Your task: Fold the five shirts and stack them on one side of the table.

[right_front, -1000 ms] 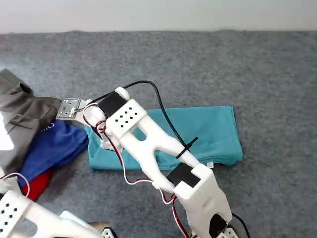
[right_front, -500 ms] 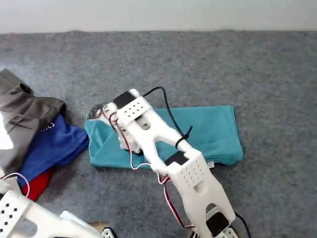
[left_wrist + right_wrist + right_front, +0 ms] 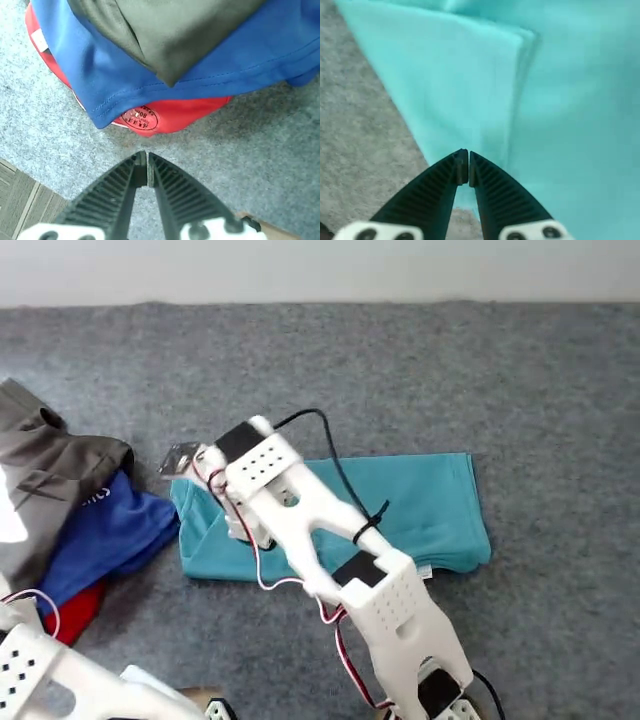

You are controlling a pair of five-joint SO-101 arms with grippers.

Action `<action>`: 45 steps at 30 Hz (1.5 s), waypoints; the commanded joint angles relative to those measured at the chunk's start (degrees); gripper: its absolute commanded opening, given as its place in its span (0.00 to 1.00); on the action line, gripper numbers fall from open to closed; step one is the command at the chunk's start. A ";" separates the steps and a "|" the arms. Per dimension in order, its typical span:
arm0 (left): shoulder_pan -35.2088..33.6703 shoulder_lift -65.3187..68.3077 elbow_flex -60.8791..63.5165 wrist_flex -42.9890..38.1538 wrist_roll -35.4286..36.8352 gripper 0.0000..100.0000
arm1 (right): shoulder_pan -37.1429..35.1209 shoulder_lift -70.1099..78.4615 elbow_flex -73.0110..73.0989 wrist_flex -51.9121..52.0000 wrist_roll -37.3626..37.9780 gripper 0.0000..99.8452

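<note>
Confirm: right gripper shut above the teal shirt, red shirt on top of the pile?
The red shirt is at the pile's bottom; the grey shirt is on top, per the high view. Right gripper is shut above the teal shirt.

Bright, even light lies over the grey table (image 3: 560,390). The right arm (image 3: 310,525) throws just a soft, thin shadow on the teal shirt (image 3: 430,510), so the source is perhaps overhead and diffuse.
</note>
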 commanded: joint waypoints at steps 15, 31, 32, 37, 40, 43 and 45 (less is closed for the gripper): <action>-0.18 0.53 -5.85 -0.35 -5.10 0.02 | 33.01 -35.74 32.18 -1.80 -11.25 0.01; 6.24 0.53 -5.85 -0.26 -6.15 0.02 | 45.58 -25.45 34.11 -19.30 -23.03 0.32; 6.24 0.53 -5.85 -0.26 -6.15 0.02 | 46.37 -24.40 34.11 -20.09 -23.03 0.32; 6.33 0.53 -5.85 -0.35 -6.15 0.02 | 46.90 -18.51 34.11 -22.29 -23.12 0.32; 6.33 0.53 -5.85 -0.35 -6.15 0.02 | 46.90 -14.55 34.11 -24.66 -24.09 0.32; 6.24 0.53 -5.85 -0.35 -6.15 0.02 | 46.73 -11.30 33.93 -25.63 -25.85 0.25; 6.15 0.53 -5.85 -0.35 -6.15 0.02 | 45.76 -9.71 33.93 -25.54 -24.79 0.16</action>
